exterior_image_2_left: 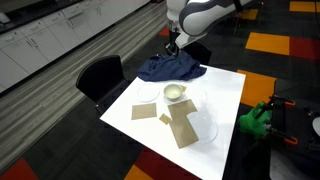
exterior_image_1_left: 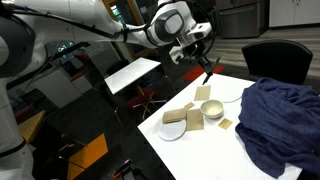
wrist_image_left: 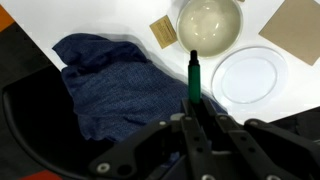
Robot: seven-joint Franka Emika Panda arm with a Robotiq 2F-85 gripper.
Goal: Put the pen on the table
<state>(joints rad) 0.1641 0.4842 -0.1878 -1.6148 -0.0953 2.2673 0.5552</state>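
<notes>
Logged the pen [wrist_image_left: 193,75], dark green, pinched between the fingers [wrist_image_left: 203,112], closed tight around its middle, tip pointing straight ahead in the wrist view. Located it in the air above the table [wrist_image_left: 105,22], clear of the surface, over the strip between a crumpled blue cloth [wrist_image_left: 110,90] and a white plate [wrist_image_left: 252,75], just short of a pale bowl [wrist_image_left: 208,22]. Noted tan cardboard pieces [wrist_image_left: 162,30] lying flat on the smooth white top, a small one beside the bowl and a larger one cut off at the frame corner. Counted more of them in both exterior views, around the bowl and the plate. Recorded the cloth heaped over one end of the table and hanging past its edge. Beyond the table: a black chair [exterior_image_2_left: 100,75] close against one side, in an exterior view. Also a smaller white table [exterior_image_1_left: 132,73] farther back, in an exterior view. Floor: dark carpet [exterior_image_2_left: 50,130] with orange patches. Along the far wall, a long run of pale cabinets under a counter [exterior_image_2_left: 40,40]. Could not make out anything on the counter at this size.
</notes>
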